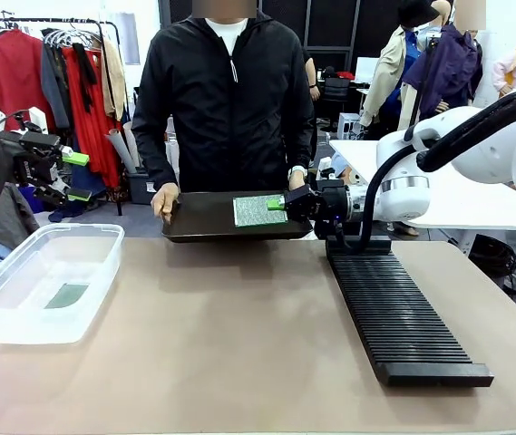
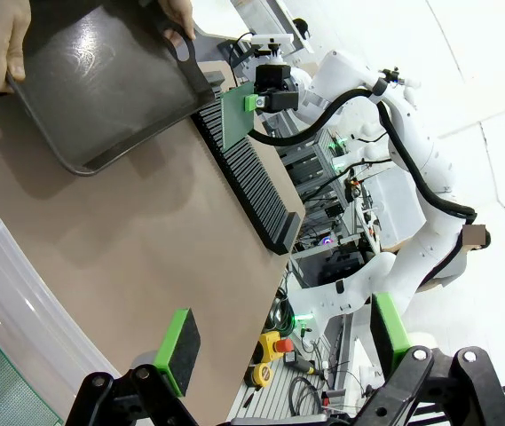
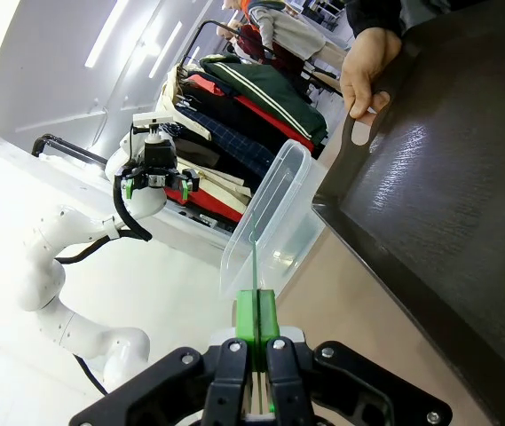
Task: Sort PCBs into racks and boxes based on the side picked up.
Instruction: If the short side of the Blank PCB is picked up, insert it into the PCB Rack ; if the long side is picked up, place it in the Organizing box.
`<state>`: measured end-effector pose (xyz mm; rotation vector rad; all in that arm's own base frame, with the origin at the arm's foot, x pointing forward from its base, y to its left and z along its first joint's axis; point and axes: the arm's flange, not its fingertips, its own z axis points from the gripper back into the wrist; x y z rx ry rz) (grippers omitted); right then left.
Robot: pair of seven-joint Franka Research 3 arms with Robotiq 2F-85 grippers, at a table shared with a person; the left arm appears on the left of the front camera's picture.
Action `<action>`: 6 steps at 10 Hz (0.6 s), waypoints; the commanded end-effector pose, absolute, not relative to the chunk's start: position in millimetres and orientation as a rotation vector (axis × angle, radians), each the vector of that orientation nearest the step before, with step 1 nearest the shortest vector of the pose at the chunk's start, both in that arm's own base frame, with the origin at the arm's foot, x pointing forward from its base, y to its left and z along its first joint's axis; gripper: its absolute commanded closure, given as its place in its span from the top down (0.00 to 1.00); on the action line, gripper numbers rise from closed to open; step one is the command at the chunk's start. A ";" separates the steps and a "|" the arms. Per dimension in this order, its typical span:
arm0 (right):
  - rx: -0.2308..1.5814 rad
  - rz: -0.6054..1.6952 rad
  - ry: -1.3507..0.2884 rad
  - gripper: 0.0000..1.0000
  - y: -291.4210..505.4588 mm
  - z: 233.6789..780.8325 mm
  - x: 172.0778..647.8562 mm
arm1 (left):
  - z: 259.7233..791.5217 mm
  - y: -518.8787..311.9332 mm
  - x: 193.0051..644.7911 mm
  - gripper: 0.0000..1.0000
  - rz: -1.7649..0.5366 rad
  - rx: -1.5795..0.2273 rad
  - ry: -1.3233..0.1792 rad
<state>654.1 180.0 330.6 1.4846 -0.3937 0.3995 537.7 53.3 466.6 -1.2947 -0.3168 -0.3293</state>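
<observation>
Gripping a PCB [image 1: 258, 210] by one edge, the right gripper [image 1: 280, 203] has its two green pads pressed tight together on the board. From the front, the board looks almost flat over the right part of a dark tray [image 1: 203, 222]. I cannot tell if it touches the tray. Its upper face is light green and covered with fine dots in regular rows. The marks on it are too small to read as letters. In the right wrist view, the right gripper [image 3: 257, 315] shows the same PCB [image 3: 255, 262] from the edge, as a very thin green line rising from between the pads.

A person's hand [image 1: 165, 199] holds the tray by its left handle at the far side of the table [image 1: 239, 362].

The left gripper [image 1: 78, 177] is up at the left side, above the clear box [image 1: 4, 317], with its jaws wide apart and nothing between them. In the left wrist view, the left gripper [image 2: 283, 342] shows its two green pads well apart.

A second PCB [image 1: 67, 295] lies flat on the bottom of the clear box and looks darker, plain green through the plastic. The box is translucent, with rounded corners and a rim, and it stands on the left part of the table.

The rack [image 1: 401, 317] is long and black, with many narrow slots across it. It lies on the right part of the table, and its far end is just below the right gripper.
</observation>
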 end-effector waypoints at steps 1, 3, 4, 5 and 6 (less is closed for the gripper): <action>1.510 0.470 -0.493 0.00 168.7 336.3 646.9 | 467.7 54.0 537.6 1.00 -0.329 -1.288 -0.313; 1.507 0.532 -0.582 0.00 156.1 343.6 640.6 | 467.7 54.0 537.6 1.00 -0.329 -1.288 -0.313; 1.500 0.553 -0.614 0.00 148.8 346.1 636.7 | 467.7 54.0 537.6 1.00 -0.329 -1.288 -0.313; 1.474 0.595 -0.647 0.00 137.6 348.9 632.3 | 467.7 54.0 537.6 1.00 -0.329 -1.288 -0.313; 1.447 0.624 -0.690 0.00 128.0 351.3 628.5 | 467.7 54.0 537.6 1.00 -0.329 -1.288 -0.313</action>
